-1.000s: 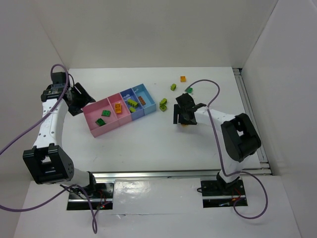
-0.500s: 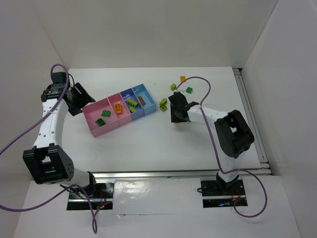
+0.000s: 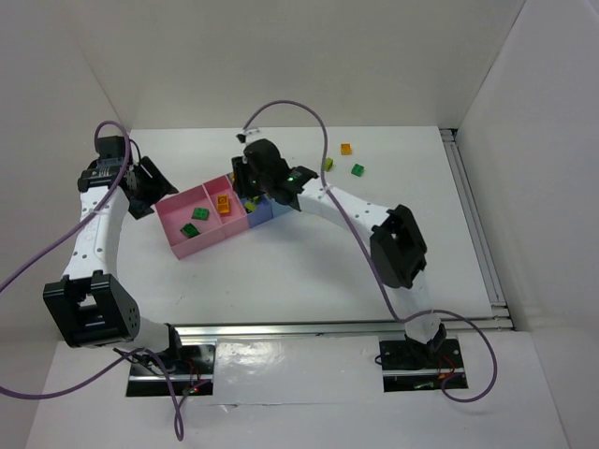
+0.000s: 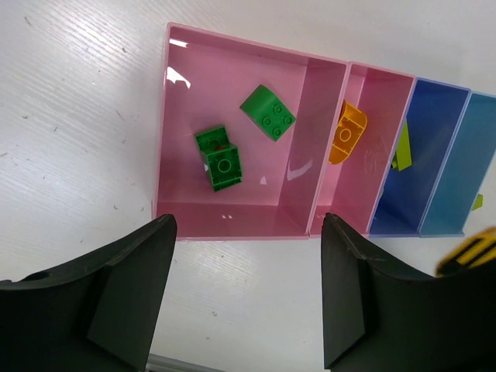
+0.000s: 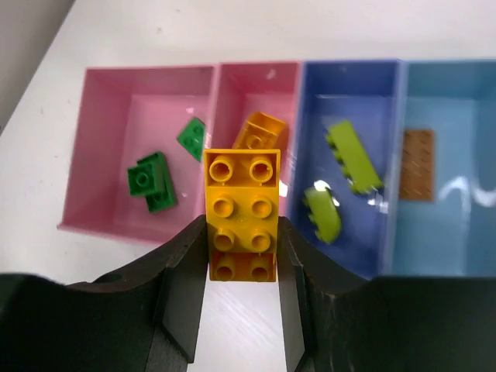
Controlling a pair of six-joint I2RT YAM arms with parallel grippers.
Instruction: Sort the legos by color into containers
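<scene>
Left gripper (image 4: 246, 310) by the left edge, fingers spread wide, nothing between. Bins (image 3: 211, 241) mid-bench: pink hold dark green legos (image 4: 223, 159) and an amber one (image 4: 346, 133), blue holds lime (image 5: 353, 155); right gripper (image 5: 241, 263) above them clamps an eight-stud amber brick (image 5: 241, 205). Three loose legos (image 3: 357, 169) toward the far edge; bench (image 3: 299, 271) white, scuffed, white walls (image 3: 281, 56) around.

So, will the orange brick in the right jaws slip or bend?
Probably stiff: the clamped orange brick shows straight edges. Smooth sides might slip, though flat faces suit the right jaws. Likely light: far smaller than the bins.
</scene>
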